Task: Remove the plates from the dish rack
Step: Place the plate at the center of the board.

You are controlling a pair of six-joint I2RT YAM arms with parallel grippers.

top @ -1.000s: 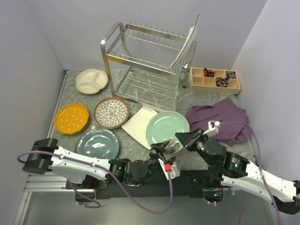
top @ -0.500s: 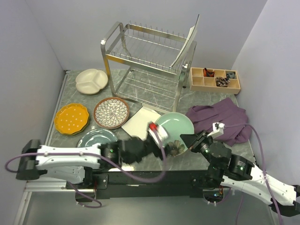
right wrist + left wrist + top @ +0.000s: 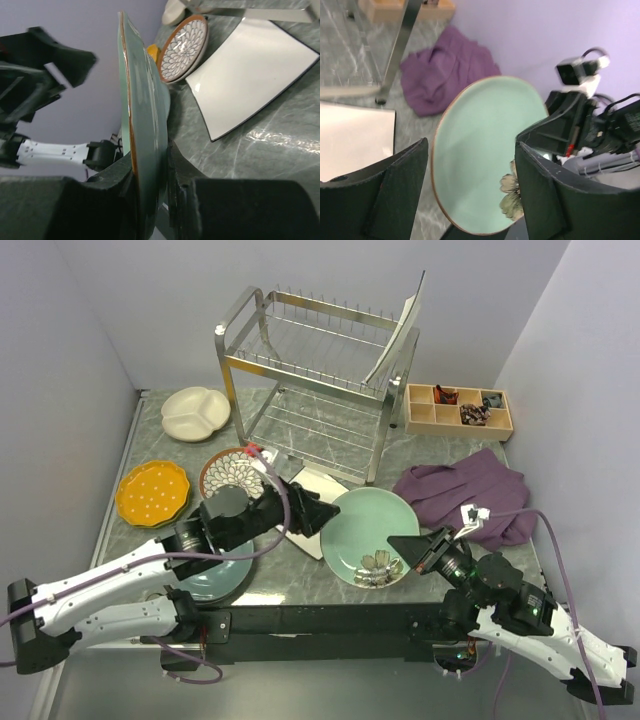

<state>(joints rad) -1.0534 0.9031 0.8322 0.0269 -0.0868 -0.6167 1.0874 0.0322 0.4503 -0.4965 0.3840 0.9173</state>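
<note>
The pale green plate with a flower is at the front middle, and my right gripper is shut on its right rim. In the right wrist view the plate is edge-on between my right gripper's jaws. My left gripper is open and empty over the white square plate, just left of the green plate. The dish rack holds one plate leaning at its right end. The cream divided, orange dotted, brown petal and grey-blue plates lie on the table.
A purple cloth lies right of the green plate, but behind it in the left wrist view. A wooden compartment tray stands at the back right. A rack leg is close to my left gripper. Walls enclose the table on three sides.
My left gripper has left the green plate's near rim and swung up and left over the white square plate. The green plate shifted slightly toward the front with my right gripper.
</note>
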